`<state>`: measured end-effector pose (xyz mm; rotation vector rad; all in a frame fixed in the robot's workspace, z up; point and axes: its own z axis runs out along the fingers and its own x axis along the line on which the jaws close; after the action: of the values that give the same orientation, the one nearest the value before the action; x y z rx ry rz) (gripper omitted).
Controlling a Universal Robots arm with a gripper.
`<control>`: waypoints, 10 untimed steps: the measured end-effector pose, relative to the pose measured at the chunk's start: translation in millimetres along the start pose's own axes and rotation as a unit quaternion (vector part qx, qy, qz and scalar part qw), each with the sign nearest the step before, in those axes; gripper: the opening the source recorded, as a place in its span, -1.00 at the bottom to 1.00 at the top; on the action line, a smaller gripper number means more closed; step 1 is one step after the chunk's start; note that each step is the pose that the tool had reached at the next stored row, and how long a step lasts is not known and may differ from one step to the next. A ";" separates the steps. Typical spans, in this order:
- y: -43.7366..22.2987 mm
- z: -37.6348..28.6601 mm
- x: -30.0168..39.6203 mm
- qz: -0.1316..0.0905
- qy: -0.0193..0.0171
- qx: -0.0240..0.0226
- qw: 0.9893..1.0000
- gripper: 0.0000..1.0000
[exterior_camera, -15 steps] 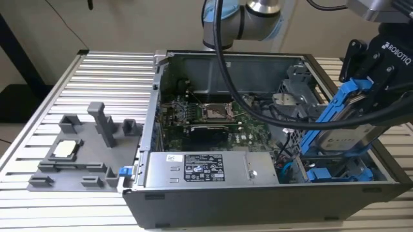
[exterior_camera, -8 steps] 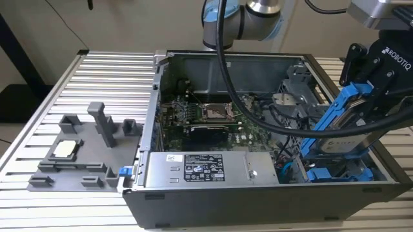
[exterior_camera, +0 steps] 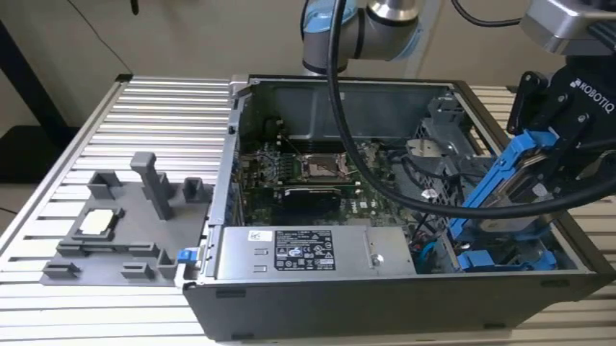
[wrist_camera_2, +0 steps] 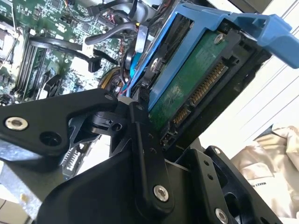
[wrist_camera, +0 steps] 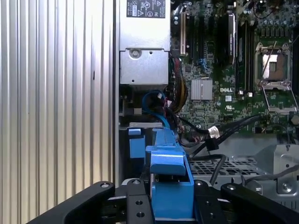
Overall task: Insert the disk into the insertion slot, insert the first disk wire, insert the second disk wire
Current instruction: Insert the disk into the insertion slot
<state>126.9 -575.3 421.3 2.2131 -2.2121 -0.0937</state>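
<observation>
Gripper (exterior_camera: pixel 541 160) clamped on tilted disk (exterior_camera: pixel 512 184), lower end near insertion slot (exterior_camera: pixel 503 259), black cable (exterior_camera: pixel 332 72) crossing in front

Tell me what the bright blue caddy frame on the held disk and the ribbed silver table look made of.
The bright blue caddy frame clipped on the disk looks like moulded plastic: smooth, faintly glossy, uniformly coloured. The ribbed silver table is probably extruded aluminium: matte, even parallel grooves.

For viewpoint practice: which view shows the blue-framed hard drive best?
Second wrist view: the blue-framed hard drive shows its green board close. Exterior view: tilted, side-on. First wrist view: its blue frame end.
</observation>
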 end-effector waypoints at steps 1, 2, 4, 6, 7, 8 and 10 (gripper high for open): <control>-0.3 0.7 0.2 -0.001 0.000 0.000 1.000 -0.35; -0.6 1.5 0.3 -0.001 0.000 0.000 1.000 -0.35; -1.2 3.0 0.7 -0.003 0.000 0.000 1.000 -0.35; -2.0 4.3 1.0 -0.004 0.000 0.000 1.000 -0.35; -2.5 4.7 1.4 -0.005 0.000 0.000 1.000 -0.35; -3.1 5.2 1.8 -0.006 0.000 0.000 1.000 -0.35; -3.8 6.2 2.8 -0.007 0.000 0.000 1.000 -0.35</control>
<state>130.4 -577.9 414.8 2.2282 -2.1974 -0.0948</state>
